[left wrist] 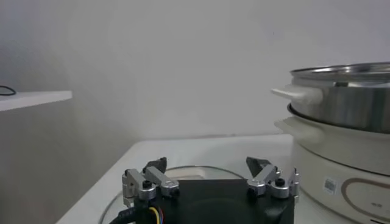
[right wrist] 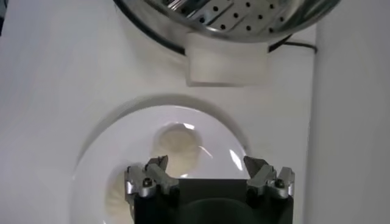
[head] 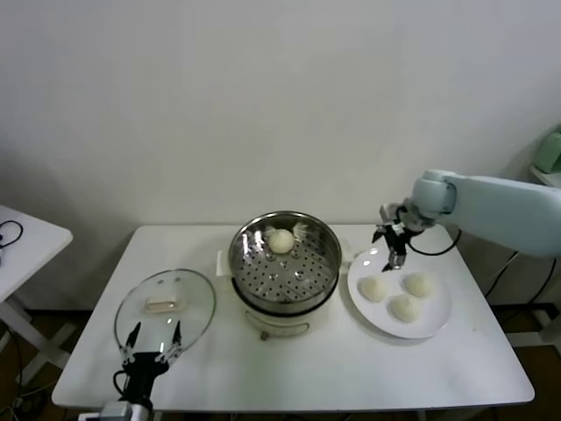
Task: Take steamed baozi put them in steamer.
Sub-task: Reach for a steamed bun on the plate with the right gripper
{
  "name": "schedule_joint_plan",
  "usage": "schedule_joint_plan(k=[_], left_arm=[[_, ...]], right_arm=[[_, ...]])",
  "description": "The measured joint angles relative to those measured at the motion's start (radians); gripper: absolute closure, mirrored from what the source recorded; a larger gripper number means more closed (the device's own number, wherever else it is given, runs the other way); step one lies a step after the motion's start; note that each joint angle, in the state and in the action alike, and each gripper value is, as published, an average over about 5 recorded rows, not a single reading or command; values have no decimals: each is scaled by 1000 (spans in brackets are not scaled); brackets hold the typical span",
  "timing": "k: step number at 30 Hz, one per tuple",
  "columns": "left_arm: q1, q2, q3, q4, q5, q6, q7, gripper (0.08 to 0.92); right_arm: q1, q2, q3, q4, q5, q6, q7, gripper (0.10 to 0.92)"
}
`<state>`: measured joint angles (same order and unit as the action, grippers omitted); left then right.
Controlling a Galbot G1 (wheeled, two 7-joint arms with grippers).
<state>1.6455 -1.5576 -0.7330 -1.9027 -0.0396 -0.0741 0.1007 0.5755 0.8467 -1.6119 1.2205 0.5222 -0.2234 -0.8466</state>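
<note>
The steamer, a shiny steel pot on a cream base, stands mid-table with one baozi on its perforated tray. Three more baozi lie on a white plate to its right. My right gripper hangs open over the plate's far edge with nothing between its fingers. In the right wrist view that gripper is above a baozi, with the steamer's handle beyond. My left gripper is open and idle at the front left, over the lid's near edge.
A round glass lid with a white handle lies flat left of the steamer; the left wrist view shows it beneath the left gripper, beside the steamer. A second white table stands at far left.
</note>
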Motion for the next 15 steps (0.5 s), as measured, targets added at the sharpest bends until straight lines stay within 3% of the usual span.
schedule_joint_plan(k=[15], left_arm=[[6, 0, -13, 6, 4, -2, -1, 177]], right_arm=[[-179, 28, 102, -73, -87, -54, 22, 203]])
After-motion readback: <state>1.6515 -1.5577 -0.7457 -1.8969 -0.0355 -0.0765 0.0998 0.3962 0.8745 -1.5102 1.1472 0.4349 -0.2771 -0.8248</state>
